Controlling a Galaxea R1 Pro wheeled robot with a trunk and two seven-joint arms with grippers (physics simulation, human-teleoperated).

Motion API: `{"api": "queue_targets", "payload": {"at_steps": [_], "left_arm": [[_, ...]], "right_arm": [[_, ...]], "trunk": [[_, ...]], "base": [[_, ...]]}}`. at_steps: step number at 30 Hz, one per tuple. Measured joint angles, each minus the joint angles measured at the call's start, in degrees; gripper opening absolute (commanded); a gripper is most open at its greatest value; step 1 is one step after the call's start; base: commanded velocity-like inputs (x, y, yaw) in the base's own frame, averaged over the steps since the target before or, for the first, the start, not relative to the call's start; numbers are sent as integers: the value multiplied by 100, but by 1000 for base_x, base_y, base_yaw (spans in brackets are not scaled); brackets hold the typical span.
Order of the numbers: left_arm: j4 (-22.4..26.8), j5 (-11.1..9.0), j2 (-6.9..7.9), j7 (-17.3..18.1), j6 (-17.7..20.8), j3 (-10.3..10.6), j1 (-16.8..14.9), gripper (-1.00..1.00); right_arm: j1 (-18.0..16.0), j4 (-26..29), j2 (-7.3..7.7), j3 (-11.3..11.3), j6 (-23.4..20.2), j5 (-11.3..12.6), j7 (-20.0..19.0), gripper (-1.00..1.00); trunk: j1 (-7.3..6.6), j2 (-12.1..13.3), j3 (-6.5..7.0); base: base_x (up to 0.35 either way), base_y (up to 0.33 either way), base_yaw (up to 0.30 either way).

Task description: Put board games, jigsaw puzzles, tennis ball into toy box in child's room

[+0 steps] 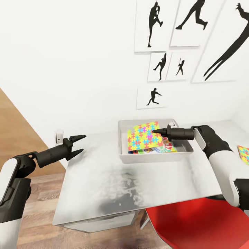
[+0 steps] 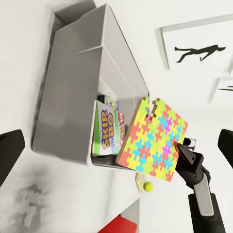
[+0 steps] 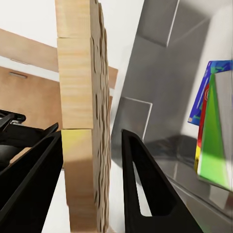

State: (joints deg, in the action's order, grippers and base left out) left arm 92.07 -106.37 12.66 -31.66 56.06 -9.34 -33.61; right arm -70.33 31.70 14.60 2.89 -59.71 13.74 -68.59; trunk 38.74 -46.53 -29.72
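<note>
Table (image 1: 103,180) first: pale and broad, it carries the grey toy box (image 1: 154,156) near the wall. Board games (image 2: 108,128) already stand inside the box. Over it, the right gripper (image 1: 159,131) is closed on the jigsaw puzzle (image 1: 144,136), a flat wooden slab with a bright pattern. It looks stiff and fairly light, best pinched at an edge as now; the right wrist view shows its wooden side (image 3: 82,111) between the two black fingers (image 3: 145,189). A second puzzle (image 1: 243,153) lies at the table's right edge, a tennis ball (image 2: 148,186) near it. The left gripper (image 1: 79,144) hovers beside the table, jaws spread and empty.
</note>
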Motion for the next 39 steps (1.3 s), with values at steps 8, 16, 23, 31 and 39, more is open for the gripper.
{"api": "queue_targets", "payload": {"at_steps": [8,16,23,31,39], "left_arm": [[0,-1,8,0,-2,0,0,100],[0,-4,6,0,-2,4,0,100],[0,-35,-7,6,13,0,0,100],[0,-44,-9,1,15,5,0,100],[0,-43,-7,0,15,8,0,100]], "right_arm": [[-2,-5,18,-1,0,0,-1,-100],[0,8,48,-5,-4,24,-25,-100],[1,116,64,-10,-6,57,-95,-100],[6,158,86,-5,-3,42,-457,-100],[7,162,96,-2,0,30,-506,-100]], "trunk": [[0,0,-73],[0,0,-106],[0,0,-127],[0,0,-195],[0,0,-267]], "base": [[0,0,0],[0,0,0],[0,0,0],[0,0,0],[0,0,0]]}}
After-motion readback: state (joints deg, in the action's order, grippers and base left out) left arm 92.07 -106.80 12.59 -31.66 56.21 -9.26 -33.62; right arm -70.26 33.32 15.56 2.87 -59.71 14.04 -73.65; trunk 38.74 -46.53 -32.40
